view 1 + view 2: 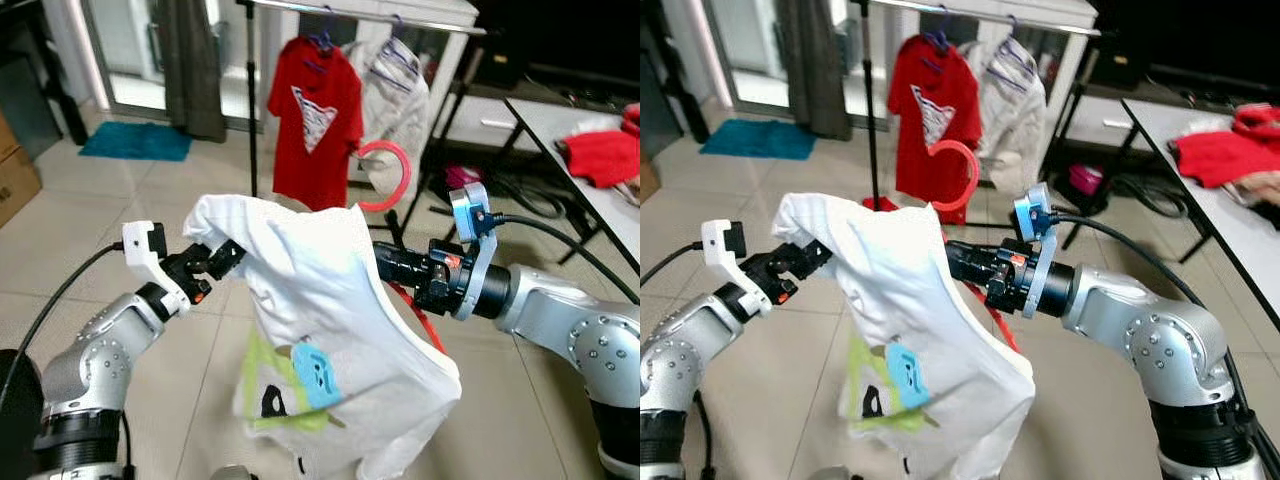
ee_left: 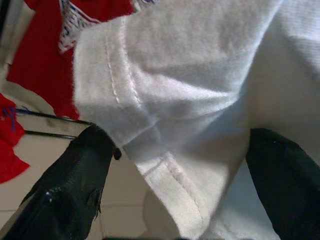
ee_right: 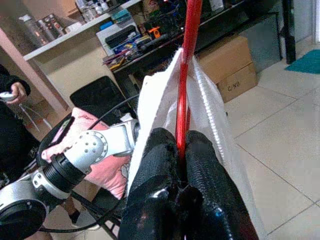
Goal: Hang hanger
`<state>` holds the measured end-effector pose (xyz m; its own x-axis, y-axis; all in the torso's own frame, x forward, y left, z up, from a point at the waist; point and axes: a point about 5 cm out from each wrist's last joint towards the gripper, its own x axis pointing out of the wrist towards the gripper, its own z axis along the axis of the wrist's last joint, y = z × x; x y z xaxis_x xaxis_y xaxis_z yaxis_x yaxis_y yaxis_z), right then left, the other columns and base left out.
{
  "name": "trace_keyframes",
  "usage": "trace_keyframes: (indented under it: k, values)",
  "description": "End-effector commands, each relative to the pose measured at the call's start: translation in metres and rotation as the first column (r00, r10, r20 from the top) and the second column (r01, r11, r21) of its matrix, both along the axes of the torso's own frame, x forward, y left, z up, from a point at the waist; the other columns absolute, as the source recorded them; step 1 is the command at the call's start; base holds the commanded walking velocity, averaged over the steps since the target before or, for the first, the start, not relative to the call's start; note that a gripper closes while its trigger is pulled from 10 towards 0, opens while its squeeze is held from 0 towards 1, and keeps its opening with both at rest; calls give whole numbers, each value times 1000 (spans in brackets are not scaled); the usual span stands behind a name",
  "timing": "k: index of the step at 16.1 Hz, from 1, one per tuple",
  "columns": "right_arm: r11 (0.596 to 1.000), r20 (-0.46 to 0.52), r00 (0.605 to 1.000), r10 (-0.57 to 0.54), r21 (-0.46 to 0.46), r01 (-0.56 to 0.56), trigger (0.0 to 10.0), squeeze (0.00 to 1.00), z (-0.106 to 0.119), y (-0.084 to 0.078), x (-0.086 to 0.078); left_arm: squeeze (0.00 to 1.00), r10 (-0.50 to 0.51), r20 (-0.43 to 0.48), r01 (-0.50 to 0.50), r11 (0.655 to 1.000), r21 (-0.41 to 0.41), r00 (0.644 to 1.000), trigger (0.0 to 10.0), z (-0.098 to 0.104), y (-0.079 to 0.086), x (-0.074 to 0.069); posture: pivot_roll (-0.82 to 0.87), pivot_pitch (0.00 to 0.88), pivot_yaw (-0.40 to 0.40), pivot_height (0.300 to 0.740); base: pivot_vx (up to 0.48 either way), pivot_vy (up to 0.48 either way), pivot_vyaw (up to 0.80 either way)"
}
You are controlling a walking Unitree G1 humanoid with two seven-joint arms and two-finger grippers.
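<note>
**While held up between both arms: white shirt on a red hanger, short of the rail**

Where the left gripper (image 1: 222,257) reaches in from the left, shows jaws spread with a seamed, stitched fold of the white T-shirt (image 1: 320,300) lying between them; looks cradled rather than pinched. Drapes on rightward as soft, matte knit, limp and creased, with a green, blue and black print low on the front. Hangs in the air above the tiled floor (image 1: 90,240), touching nothing below.

Beyond, stands the clothes rail (image 1: 380,15), a thin metal bar already carrying a red T-shirt (image 1: 315,120) and a pale garment (image 1: 395,100), well apart from the load.

Rises out of the shirt's neck as the red hanger (image 1: 385,175), a thin, smooth, glossy rod curled into an open hook. Just right of it, finds the right gripper (image 3: 182,145) with jaws closed tight on the red rod, cloth falling to either side.

Likely handles as a light load: stiff in the hanger, floppy in the cloth, prone to swing and to slide off the smooth rod if tipped. Best taken at the rod below the hook, as now, keeping the hook free for the rail. Ends at the far right with a grey surface (image 1: 560,130).
</note>
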<state>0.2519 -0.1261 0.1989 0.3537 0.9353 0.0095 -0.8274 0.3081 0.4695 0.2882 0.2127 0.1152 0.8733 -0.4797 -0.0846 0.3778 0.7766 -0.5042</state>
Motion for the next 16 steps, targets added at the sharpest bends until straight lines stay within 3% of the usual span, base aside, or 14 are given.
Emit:
trace_keyframes:
  k: [1,2,3,4,16]
  values:
    - [1000,33,999,0,12,-1,10000,0,9,-4,0,0,-23,-10,23,1000,-12,1000,10000,-1,-6,2,-89,0,-93,740,0,0,0]
    - [1000,35,999,3,14,-4,10000,0,10,-4,0,0,-36,-5,36,999,-32,999,6980,-2,-8,3,-90,0,-95,740,0,0,0]
    - [1000,37,999,6,19,-6,10000,0,12,-4,0,0,-37,2,37,998,-45,999,1020,-2,-9,4,-89,0,-95,740,0,0,0]
    - [1000,38,999,7,20,-8,10000,0,12,-4,1,0,-31,12,32,998,-47,999,0,-2,-8,5,-90,0,-95,740,0,0,0]
    - [1000,29,1000,3,21,-4,10000,0,9,-3,-2,0,6,45,-3,998,-56,999,0,-2,-2,7,-82,0,-99,740,0,0,0]
